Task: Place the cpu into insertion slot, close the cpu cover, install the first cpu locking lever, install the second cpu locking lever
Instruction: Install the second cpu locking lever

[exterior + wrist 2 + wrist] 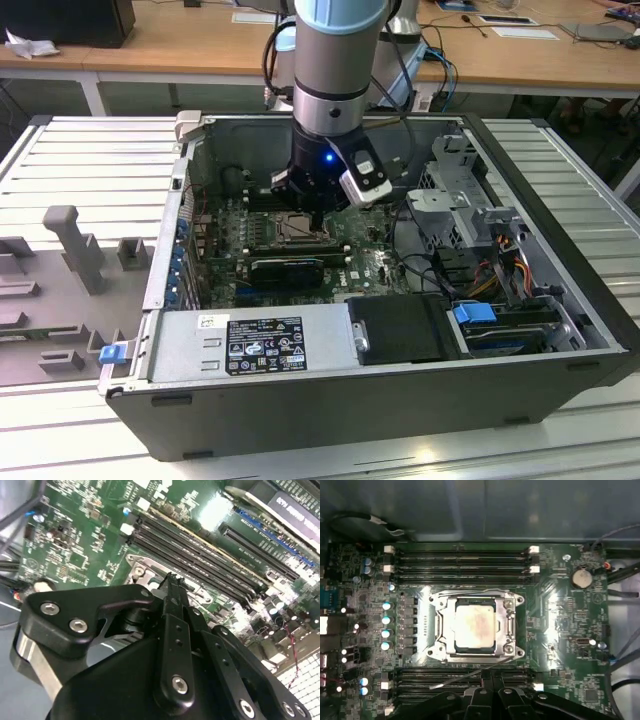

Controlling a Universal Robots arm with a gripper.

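The cpu (pixel 474 625), a pale square chip, lies flat in the insertion slot (pixel 431 653) at the middle of the green motherboard. The cpu cover (pixel 439 630), a silvery frame, lies down around it. A thin wire locking lever (pixel 455 680) slants loose along the socket's side nearest my fingers. My gripper (pixel 489 681) sits at that edge, tips close to the lever. In the second wrist view its black fingers (pixel 172 587) are pressed together beside a socket corner (pixel 140 570). In the exterior view the gripper (pixel 318 212) hangs over the insertion slot (pixel 296 228) inside the open case.
Memory slots (pixel 462 560) run along both sides of the socket. A long black card (pixel 285 268) lies just in front of it. The power supply (pixel 250 345), drive cage (pixel 470 200), cables (pixel 500 270) and case walls (pixel 180 200) hem in the board.
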